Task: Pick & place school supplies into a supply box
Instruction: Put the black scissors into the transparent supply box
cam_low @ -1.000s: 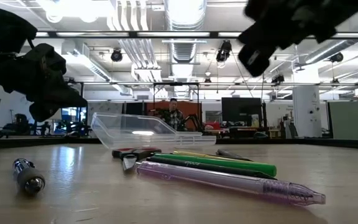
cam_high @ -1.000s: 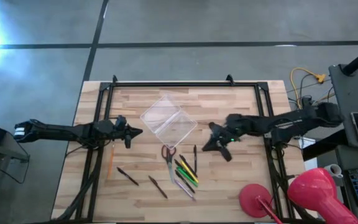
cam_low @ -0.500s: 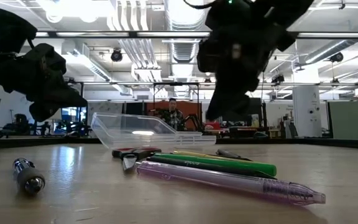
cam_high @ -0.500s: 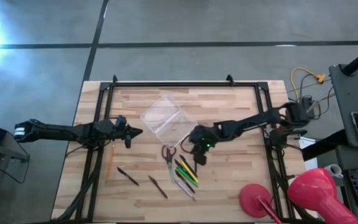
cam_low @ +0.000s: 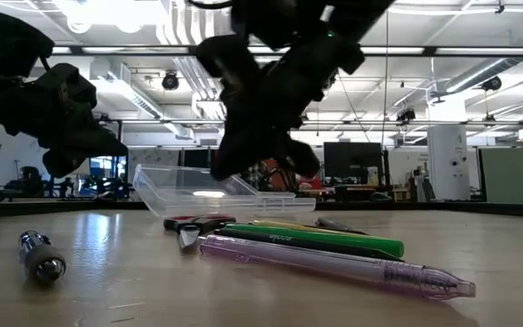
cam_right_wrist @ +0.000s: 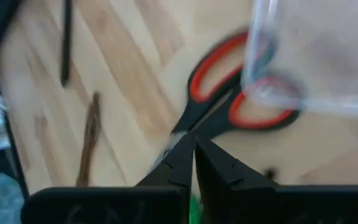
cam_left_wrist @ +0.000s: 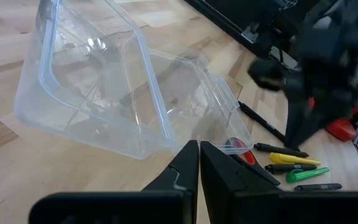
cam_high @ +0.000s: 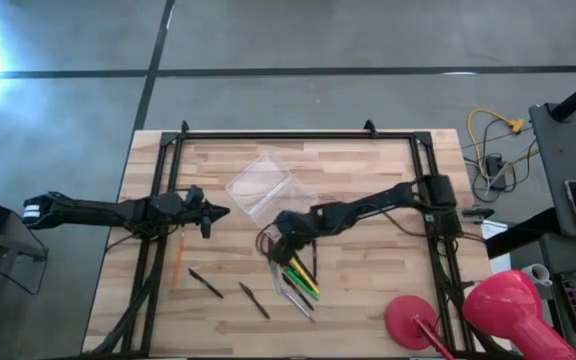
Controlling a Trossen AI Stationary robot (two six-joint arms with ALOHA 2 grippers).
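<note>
Presently, item: scissors [cam_high: 271, 246], red-handled, flat on the table just beside the supply box [cam_high: 269, 193].
Long axis: handles toward the box, blades away from it.
Nearer arm: right gripper [cam_high: 286, 238], directly over the scissors; handles lie just ahead of its fingertips.
Right jaws: closed, holding nothing.
Left gripper [cam_high: 208, 213]: closed, empty, waiting beside the box's other side.
Pens [cam_high: 301, 276]: clustered just past the blades.
</note>
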